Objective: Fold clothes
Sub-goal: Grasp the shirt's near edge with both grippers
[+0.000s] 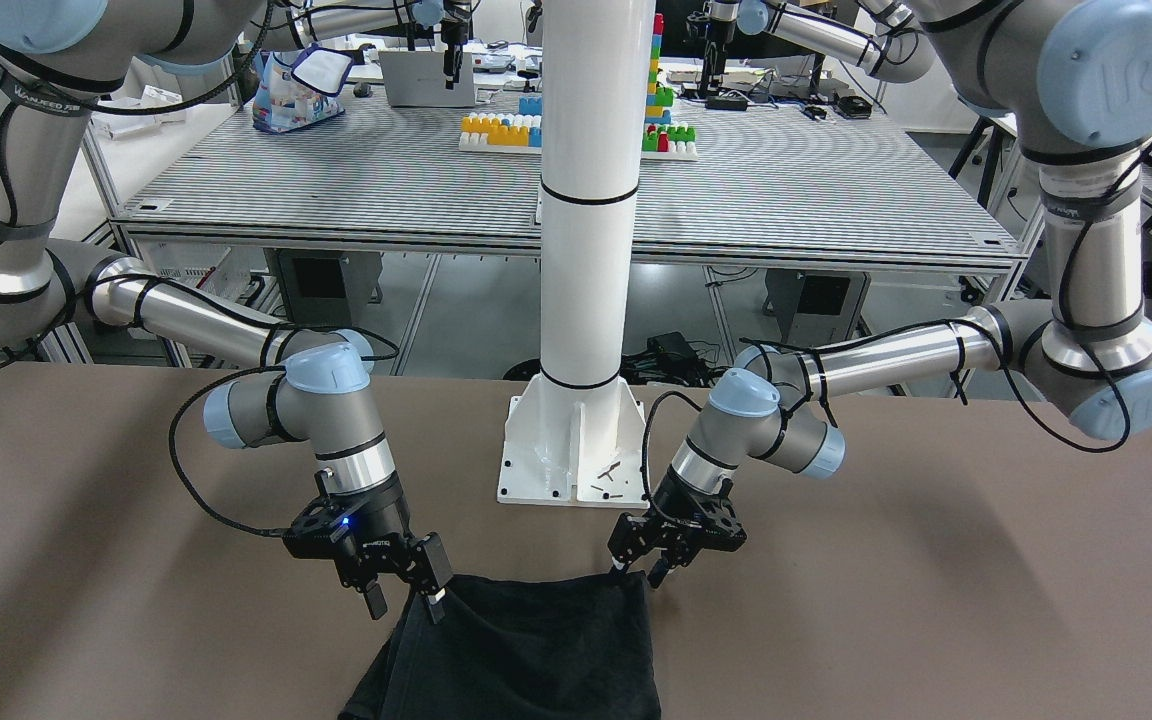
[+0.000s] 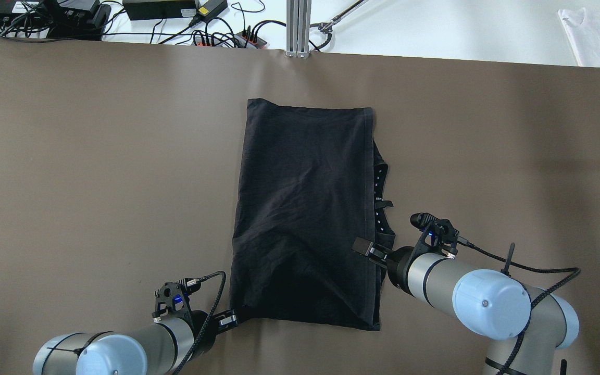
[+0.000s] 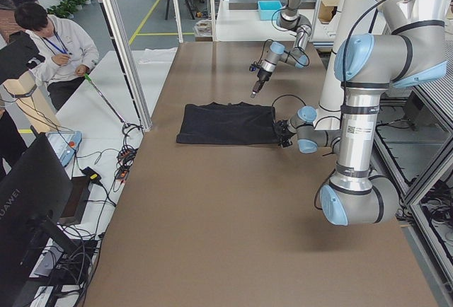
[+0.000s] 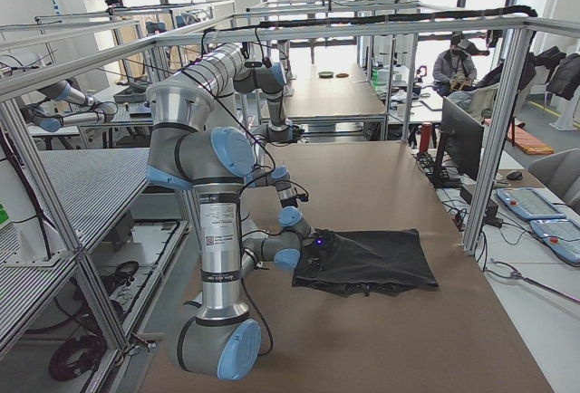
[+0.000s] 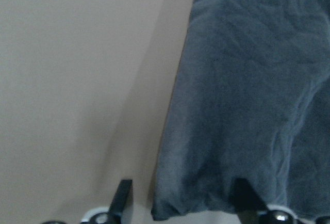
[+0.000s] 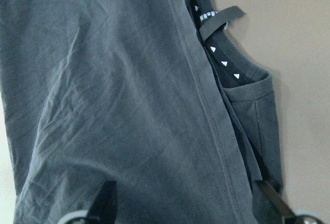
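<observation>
Both sets of jaws spread, my left gripper (image 1: 648,572) and right gripper (image 1: 406,598) sit at the near end of the black shirt (image 2: 305,208) lying on the table (image 2: 81,156), and closing shallow, I fear, would grab one layer and skew the fold.

Concealed and cropped items: garment, neckband, both grippers, one stray cloth.

In the front-facing view the black folded fabric garment (image 1: 526,650) runs off the lower picture edge, so its part toward the worktop's operator-side edge is unseen. From overhead, its black neckband with white triangles (image 2: 380,192) shows only as a strip, with the remainder beneath the top layer. In the wrist views the left gripper (image 5: 183,203) and right gripper (image 6: 186,201) show fingertips only, their bodies cropped, and contact with the fabric cannot be determined. Both side views render the grippers too small to assess. A white cloth (image 2: 599,31) beyond the far right corner is cropped.
</observation>
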Robot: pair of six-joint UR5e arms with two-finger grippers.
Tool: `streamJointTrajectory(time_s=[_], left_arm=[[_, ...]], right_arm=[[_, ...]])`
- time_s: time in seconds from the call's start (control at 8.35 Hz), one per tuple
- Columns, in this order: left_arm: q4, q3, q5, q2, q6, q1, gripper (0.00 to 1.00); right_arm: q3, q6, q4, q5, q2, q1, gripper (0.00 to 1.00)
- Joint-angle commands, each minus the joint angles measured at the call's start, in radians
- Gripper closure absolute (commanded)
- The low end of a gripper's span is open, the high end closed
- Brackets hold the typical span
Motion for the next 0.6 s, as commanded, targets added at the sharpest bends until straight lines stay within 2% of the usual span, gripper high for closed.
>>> streamJointTrajectory(time_s=[0.0,0.12,0.24,0.48], left_arm=[[-0.002,0.008,0.000,-0.007,0.002,0.000,0.63],[-0.005,0.008,0.001,-0.007,0.004,0.000,0.93],[-0.012,0.008,0.001,-0.003,0.005,-0.001,1.00],[-0.015,0.007,0.001,0.000,0.014,-0.001,1.00]], right_arm=[[0.000,0.000,0.000,0.000,-0.002,-0.001,0.07],[0.000,0.000,0.000,-0.001,-0.002,-0.001,0.07],[0.000,0.000,0.000,0.000,-0.002,-0.001,0.07],[0.000,0.002,0.000,-0.001,-0.002,-0.003,0.06]])
